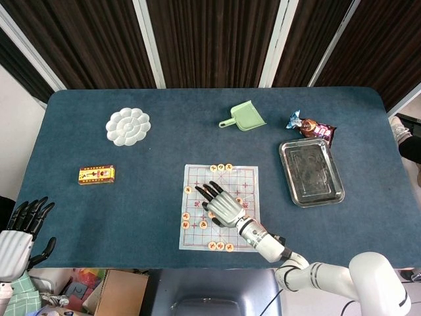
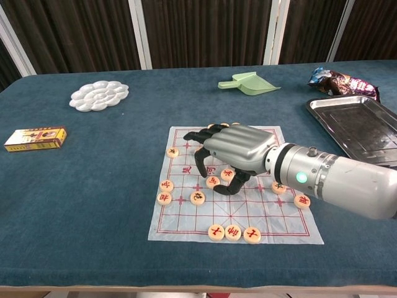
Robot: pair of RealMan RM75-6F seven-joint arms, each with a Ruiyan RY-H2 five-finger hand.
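A paper chess board [image 1: 195, 232] [image 2: 180, 217] lies at the table's near middle, with several round wooden pieces scattered on it. My right hand [image 1: 223, 207] [image 2: 239, 149] hovers low over the board's centre, palm down, fingers curled toward the sheet. One wooden piece [image 2: 212, 181] sits between its thumb and a fingertip; whether they touch or pinch it is unclear. Three pieces [image 2: 233, 233] line the board's near edge. My left hand [image 1: 20, 237] hangs off the table's near left corner, fingers spread, holding nothing.
A white flower-shaped palette [image 1: 128, 126] [image 2: 99, 95] and a yellow box [image 1: 97, 174] [image 2: 35, 138] lie at left. At the back are a green dustpan [image 1: 245, 116] [image 2: 251, 84] and a snack packet [image 1: 310, 126] [image 2: 343, 82]. A metal tray [image 1: 311, 172] [image 2: 360, 124] sits at right.
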